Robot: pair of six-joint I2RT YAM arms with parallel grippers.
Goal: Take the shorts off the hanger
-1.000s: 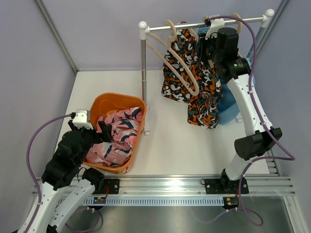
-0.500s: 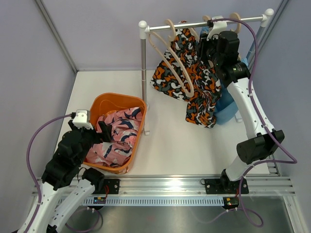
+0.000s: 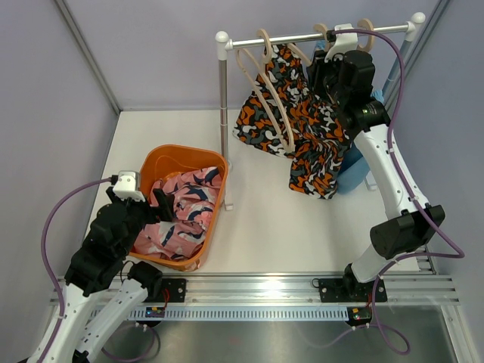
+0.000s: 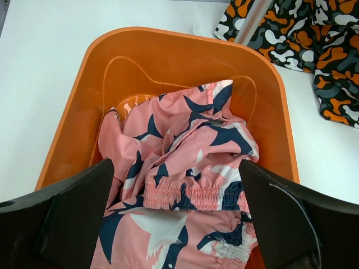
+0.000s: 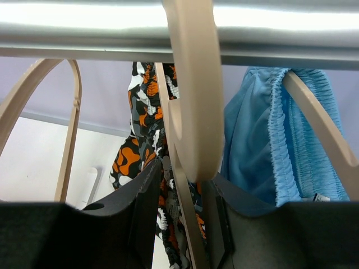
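The black shorts with orange and white blotches (image 3: 302, 128) hang from a wooden hanger (image 3: 266, 79) on the rail (image 3: 295, 38). My right gripper (image 3: 324, 74) is up at the rail, part open around the black shorts' waistband (image 5: 168, 224) together with the hanger's arm below its hook (image 5: 190, 84). The light blue shorts (image 5: 252, 151) (image 3: 352, 170) hang on another hanger just to the right; they also show behind the arm. The pink shorts (image 3: 181, 212) lie in the orange basket (image 3: 181, 149). My left gripper (image 4: 176, 196) is open just above the pink shorts (image 4: 185, 145).
The rail's white post (image 3: 223, 113) stands between basket and hanging clothes. An empty wooden hanger (image 5: 67, 129) hangs left of my right gripper. Grey walls enclose the table on the left, back and right. The basket's rim (image 4: 168, 35) surrounds my left fingers.
My right gripper has risen toward the rail and shifted slightly right. The black shorts and hangers swung left and spread out. The left arm has not moved.
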